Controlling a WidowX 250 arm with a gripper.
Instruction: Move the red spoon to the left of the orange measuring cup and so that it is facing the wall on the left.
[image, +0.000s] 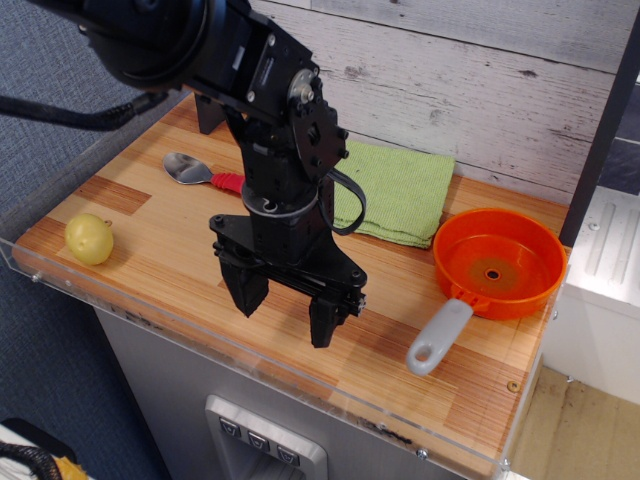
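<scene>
The red spoon (198, 172) lies at the back left of the wooden counter, silver bowl toward the blue-grey wall (50, 90) on the left; its red handle runs right and is partly hidden behind the arm. The orange measuring cup (499, 262) sits at the right, its grey handle pointing toward the front edge. My gripper (285, 315) hangs open over the counter's front middle, fingers pointing down, nothing between them. It is right of and nearer the front than the spoon, and well left of the cup.
A yellow round fruit (89, 238) rests near the front left corner. A folded green cloth (395, 192) lies at the back against the whitewashed plank wall (470, 70). A clear acrylic lip (130, 312) edges the counter's front and left sides.
</scene>
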